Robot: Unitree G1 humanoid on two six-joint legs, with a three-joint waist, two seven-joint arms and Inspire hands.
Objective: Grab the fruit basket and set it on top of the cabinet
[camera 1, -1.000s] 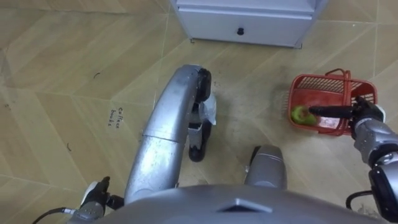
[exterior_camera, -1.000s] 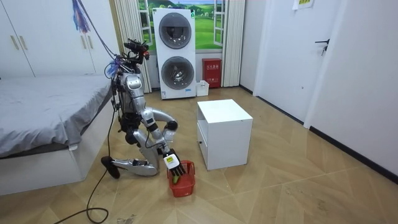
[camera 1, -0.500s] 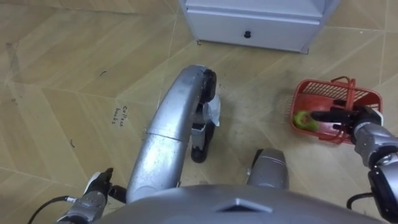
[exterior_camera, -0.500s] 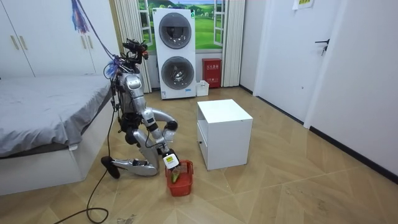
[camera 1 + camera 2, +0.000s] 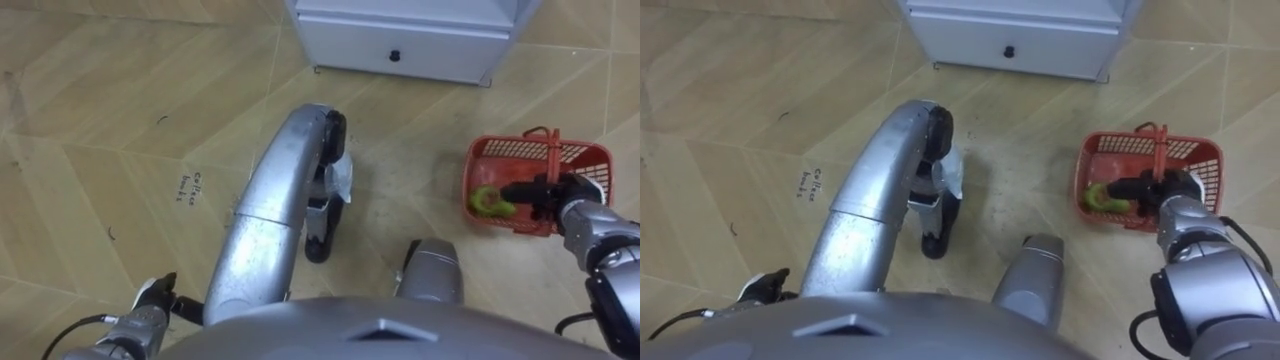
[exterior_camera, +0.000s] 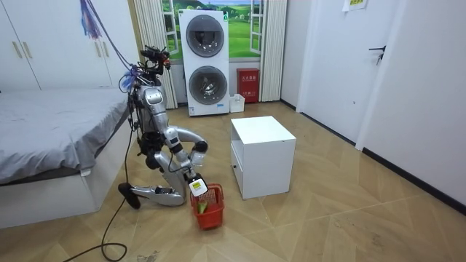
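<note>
The red fruit basket (image 5: pixel 510 150) sits on the floor to the robot's right, just near of the white cabinet (image 5: pixel 400 30), mouth upward, its long axis running left to right and its handle (image 5: pixel 553 155) arching across the short way, with a green fruit (image 5: pixel 487 201) in its left near corner. The right hand (image 5: pixel 572 195) lies at the handle over the basket's right half, though I cannot tell whether it clasps the handle, and the left hand (image 5: pixel 150 312) hangs low at the near left. The room view adds the robot kneeling between the bed (image 6: pixel 51 131) and the cabinet, the basket there standing upright.
</note>
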